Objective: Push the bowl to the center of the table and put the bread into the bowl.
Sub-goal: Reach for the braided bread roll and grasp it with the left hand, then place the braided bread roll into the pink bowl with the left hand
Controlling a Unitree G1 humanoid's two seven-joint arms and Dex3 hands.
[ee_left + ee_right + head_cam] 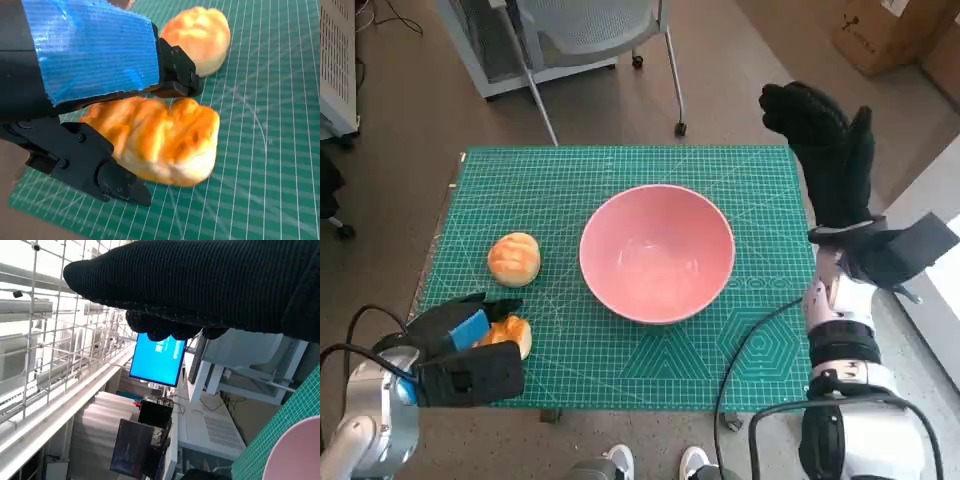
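A pink bowl (657, 252) stands empty on the middle of the green cutting mat (620, 170); its rim (297, 455) shows in a corner of the right wrist view. My left hand (460, 340) sits at the mat's near left corner and grips a golden bread roll (165, 142) between its fingers (175, 75) and thumb, low over the mat. A second roll (514, 258) lies loose just beyond it, left of the bowl. My right hand (825, 150) is raised beside the table's far right edge, fingers up and apart, holding nothing.
A chair (590, 30) on castors stands behind the table. A cardboard box (880, 30) sits on the floor at the far right. A black cable (740, 350) crosses the mat's near right corner. A person's shoes (650, 462) show at the front edge.
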